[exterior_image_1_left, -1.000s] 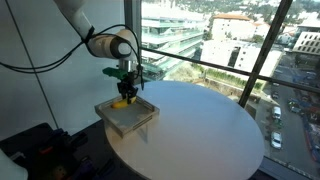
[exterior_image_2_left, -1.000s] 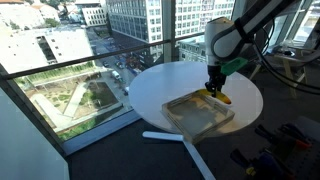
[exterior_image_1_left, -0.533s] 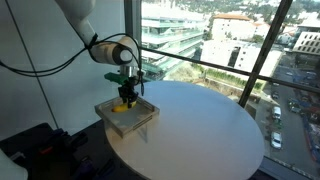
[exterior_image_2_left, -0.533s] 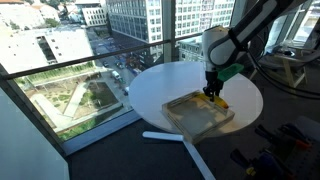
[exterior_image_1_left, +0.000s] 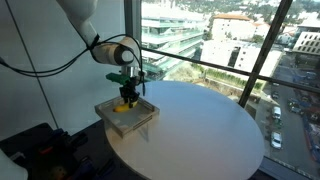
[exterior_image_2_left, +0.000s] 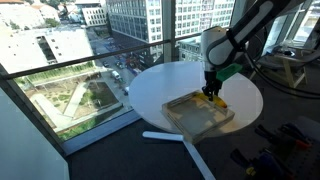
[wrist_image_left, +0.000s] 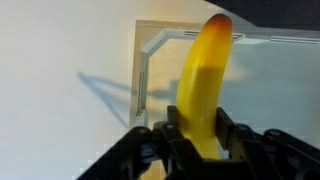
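Far left in an exterior view: dark equipment (exterior_image_1_left: 35, 150) on the floor, just beside the round white table (exterior_image_1_left: 210, 135). From upper left comes the arm (exterior_image_1_left: 100, 45), wrist bent downward. Below it the gripper (exterior_image_1_left: 124, 90) points straight down, clamped on a yellow banana (exterior_image_1_left: 122, 103). The banana is held roughly level over the shallow square tray (exterior_image_1_left: 128, 131), which sits at the table's left edge. Whether it touches the tray floor cannot be told.

Wrist view: both fingers (wrist_image_left: 171, 131) press the sides of the banana (wrist_image_left: 203, 70). Its free end reaches out past the tray's pale rim (wrist_image_left: 141, 75).

Right of the tray the tabletop runs on toward the window glass (exterior_image_1_left: 250, 40), with city buildings (exterior_image_1_left: 235, 25) beyond.
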